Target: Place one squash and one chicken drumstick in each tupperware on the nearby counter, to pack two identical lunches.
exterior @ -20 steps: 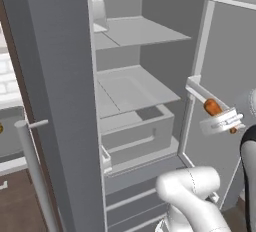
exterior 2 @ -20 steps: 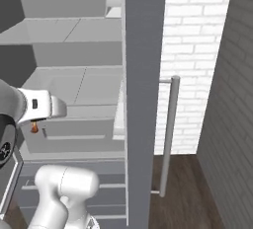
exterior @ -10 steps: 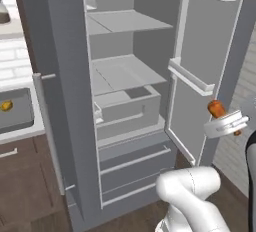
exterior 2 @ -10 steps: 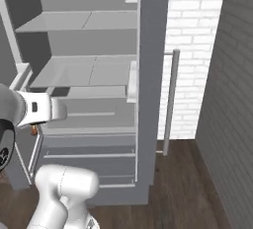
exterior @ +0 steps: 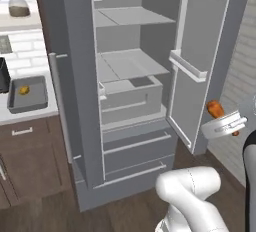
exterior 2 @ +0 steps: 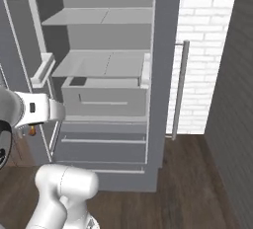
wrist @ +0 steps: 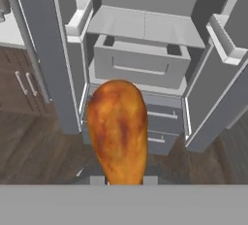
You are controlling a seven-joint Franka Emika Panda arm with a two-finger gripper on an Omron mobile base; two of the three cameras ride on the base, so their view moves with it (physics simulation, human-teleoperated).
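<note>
Now the claw (exterior: 226, 124) is pinched on a chicken drumstick (wrist: 118, 131), whose thick browned end fills the middle of the hand view and whose orange end pokes out above the white hand in the left base view, off to the right of the open fridge (exterior: 130, 91) and above the wood floor (exterior 2: 197, 183). From the right base camera, the hand sits at the far left edge, with a small bit of orange below it.

Compared with a second ago, the whole picture has shifted: the base cameras have swung, so the fridge now sits further right in the left base view and its right door (exterior: 200, 61) stands in frame across its width, its top cut off. More of the worktop (exterior: 25, 113) beside the fridge has come into sight at the left, carrying a grey tupperware (exterior: 27, 96) with a yellow-orange squash (exterior: 23, 90) lying inside it. A black appliance edge (exterior: 4, 75) stands just beside the tray, and a jar (exterior: 19, 5) rests on a shelf above. The drumstick stays clamped throughout.
</note>
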